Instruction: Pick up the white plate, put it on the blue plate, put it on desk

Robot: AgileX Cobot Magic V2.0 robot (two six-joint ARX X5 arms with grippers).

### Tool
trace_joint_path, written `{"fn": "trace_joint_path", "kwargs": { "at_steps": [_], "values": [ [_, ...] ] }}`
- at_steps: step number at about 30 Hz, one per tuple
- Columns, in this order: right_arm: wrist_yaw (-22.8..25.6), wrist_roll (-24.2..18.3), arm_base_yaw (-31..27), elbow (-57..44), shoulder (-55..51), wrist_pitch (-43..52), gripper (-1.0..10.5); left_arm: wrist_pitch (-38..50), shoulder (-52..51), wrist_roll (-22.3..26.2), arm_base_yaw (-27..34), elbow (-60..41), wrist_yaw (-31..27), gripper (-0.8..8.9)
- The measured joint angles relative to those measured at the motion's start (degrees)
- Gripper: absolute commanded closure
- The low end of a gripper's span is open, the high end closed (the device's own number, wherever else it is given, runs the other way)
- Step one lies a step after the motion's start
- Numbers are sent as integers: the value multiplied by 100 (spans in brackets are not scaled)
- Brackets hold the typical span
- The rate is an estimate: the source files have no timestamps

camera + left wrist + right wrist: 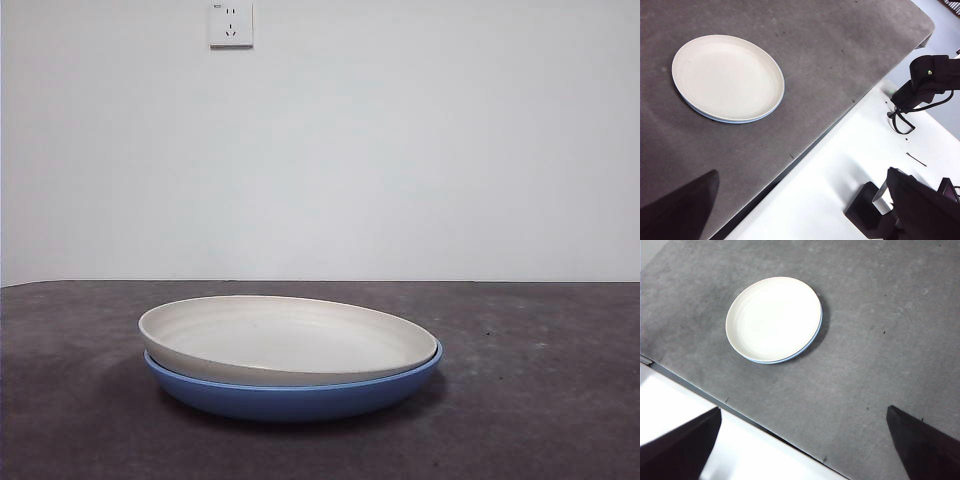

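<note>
We see the white plate (pixel 285 338) nested in the blue plate (pixel 300 398), both sitting on the dark counter (pixel 540 400) approx mid-surface. From the front view the white plate tilts a bit, rim shifted toward one side. L gripper (pixel 805 200) and R gripper (pixel 805 440) both hang high above the counter's edge, well apart from the plates, fingers (pixel 680 210) spread wide, grasping nothing. Wall socket (pixel 231 24) behind.

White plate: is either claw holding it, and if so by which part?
Nothing is held. The white plate rests on the blue plate; both claws are open, away from it.
</note>
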Motion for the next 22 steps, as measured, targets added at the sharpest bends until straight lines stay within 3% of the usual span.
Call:
{"fn": "trace_joint_path", "kwargs": {
  "at_steps": [1, 2, 4, 5, 6, 22],
  "values": [
    [13, 7, 0, -2, 0, 2, 387, 0, 0, 0, 0, 0, -2, 335],
    [15, 9, 0, 0, 0, 2, 492, -2, 0, 2, 0, 0, 0, 476],
    [15, 42, 0, 0, 0, 2, 852, -4, 0, 0, 0, 0, -2, 816],
    [22, 46, 0, 0, 0, 2, 962, -9, 0, 0, 0, 0, -4, 785],
    [22, 46, -2, 0, 0, 4, 919, -11, 0, 0, 0, 0, -4, 800],
    [144, 48, 0, 0, 0, 37, 922, -35, 0, 0, 0, 0, -9, 802]
  ]
}}
